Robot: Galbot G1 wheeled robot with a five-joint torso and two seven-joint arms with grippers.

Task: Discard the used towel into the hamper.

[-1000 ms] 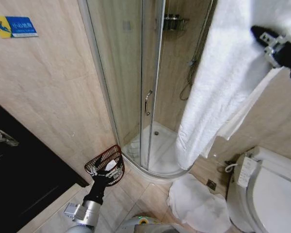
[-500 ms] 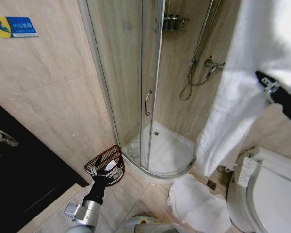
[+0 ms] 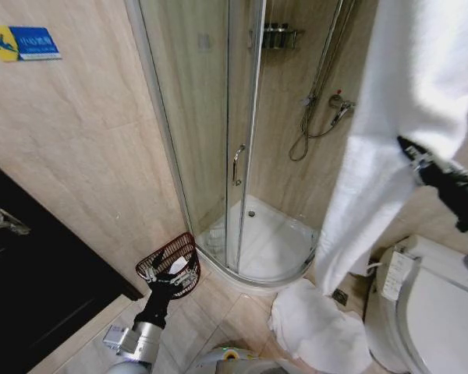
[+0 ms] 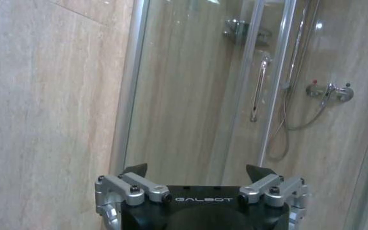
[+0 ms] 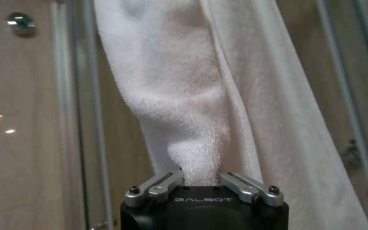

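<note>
Your right gripper [image 3: 409,149] is closed on a fold of the white towel [image 3: 398,117], high on the right side of the head view; in the right wrist view the cloth bunches between the two fingers [image 5: 161,187] and the rest hangs free. You hold only a small pinch of thick fabric, so I judge the first risk is that the towel slips out if the arm swings fast or the hanging weight pulls sideways. The hamper [image 3: 171,263] stands on the floor at the lower left, just beside the curved edge of the glass shower enclosure [image 3: 210,132], and your left gripper [image 3: 171,279] sits over its rim with the jaws apart and nothing between them, as the left wrist view also shows. This is the second risk: the left arm partly covers the basket mouth, so the towel may land on the arm and not inside. The towel is long and the hamper is small, so its lower end may drag over the toilet [image 3: 429,312] or over the white cloth on the floor [image 3: 316,327], or it may catch on the shower door handle [image 3: 236,164] when you carry it across. If you release too high, a part can fall outside the rim. The light basket may also tip if the cloth pulls on one side.
</note>
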